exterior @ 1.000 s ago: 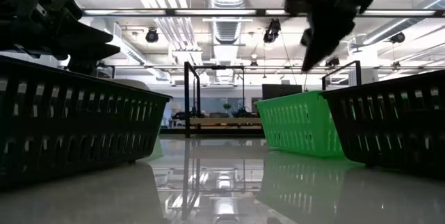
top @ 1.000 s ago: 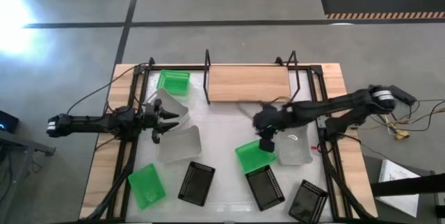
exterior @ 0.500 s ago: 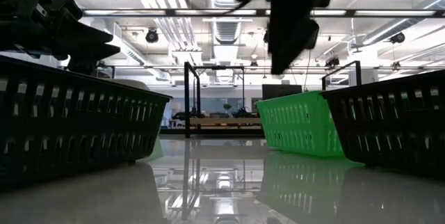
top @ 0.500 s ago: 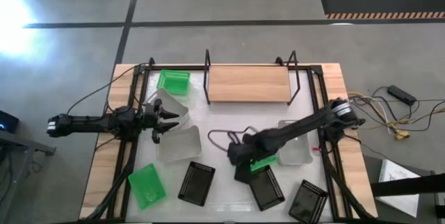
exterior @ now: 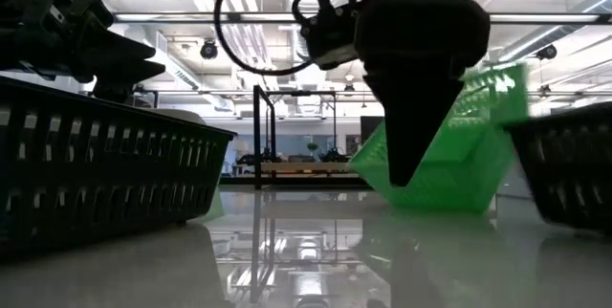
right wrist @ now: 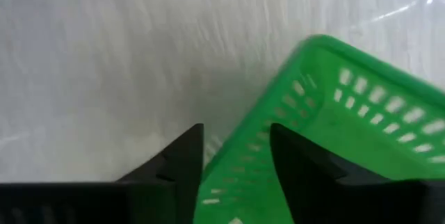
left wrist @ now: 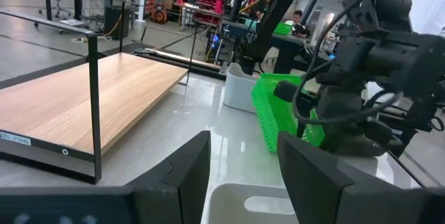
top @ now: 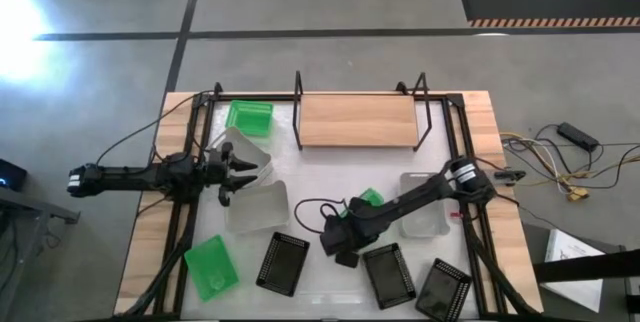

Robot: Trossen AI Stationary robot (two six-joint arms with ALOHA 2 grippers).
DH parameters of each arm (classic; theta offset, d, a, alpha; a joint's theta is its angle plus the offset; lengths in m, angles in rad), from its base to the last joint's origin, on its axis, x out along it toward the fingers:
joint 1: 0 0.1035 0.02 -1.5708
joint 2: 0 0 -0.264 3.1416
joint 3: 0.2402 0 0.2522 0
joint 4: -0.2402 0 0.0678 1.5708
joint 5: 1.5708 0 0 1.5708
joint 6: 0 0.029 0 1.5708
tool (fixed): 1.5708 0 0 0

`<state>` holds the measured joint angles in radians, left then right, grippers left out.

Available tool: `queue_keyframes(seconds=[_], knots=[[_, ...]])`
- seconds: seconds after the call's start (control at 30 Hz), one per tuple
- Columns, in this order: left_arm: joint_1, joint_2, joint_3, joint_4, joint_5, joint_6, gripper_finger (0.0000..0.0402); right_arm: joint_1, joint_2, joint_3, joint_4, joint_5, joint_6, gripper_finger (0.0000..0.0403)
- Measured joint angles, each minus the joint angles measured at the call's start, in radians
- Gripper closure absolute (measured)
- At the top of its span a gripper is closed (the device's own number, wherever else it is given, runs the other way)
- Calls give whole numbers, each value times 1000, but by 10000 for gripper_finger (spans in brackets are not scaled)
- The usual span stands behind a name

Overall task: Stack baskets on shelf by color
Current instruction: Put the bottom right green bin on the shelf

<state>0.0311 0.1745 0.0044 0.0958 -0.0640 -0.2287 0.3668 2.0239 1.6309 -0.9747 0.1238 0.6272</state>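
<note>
Swept forward over the last second, from mid-table down toward the front baskets: right claw (top: 346,254), arm laid slantwise across the table (top: 320,177). Tipped up in the same second: tilted green basket (exterior: 457,143), flat before, now leaning on one edge just behind that claw, rim hard against it. Seen through its open mouth, only its own perforated walls. Not clenched on that rim, jaws apart; cannot tell whether closing.

Just past the right claw, toward the table's front: nearest black basket (top: 388,274), flat. Beside the claw on the left arm's side: second black basket (top: 283,262). Farther off the other way: third black basket (top: 443,289). Just behind the right arm: translucent white basket (top: 425,212), upright.

Unmoved at the far side of the table: left claw (top: 232,174), released, jaws apart, over the rim of a white-grey basket (top: 258,207). Just beside that claw, toward the shelf: leaning white-grey basket (top: 248,150). Beyond it, at the shelf's end: rear green basket (top: 249,117). Well apart, toward the front: front green basket (top: 212,267).
</note>
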Motion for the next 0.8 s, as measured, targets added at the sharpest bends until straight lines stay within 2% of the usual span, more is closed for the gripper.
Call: queue_keyframes(seconds=[0.2,0.37,0.63,0.8], knots=[[0,0,0,0,0,0,249,0,1,1,-27,9,-70,332],[0,0,0,0,0,0,249,-1,-56,-1,-49,11,-259,382],[0,0,0,0,0,0,249,0,-204,-13,-69,20,-532,393],[0,0,0,0,0,0,249,-28,-323,-15,-49,149,-670,393]])
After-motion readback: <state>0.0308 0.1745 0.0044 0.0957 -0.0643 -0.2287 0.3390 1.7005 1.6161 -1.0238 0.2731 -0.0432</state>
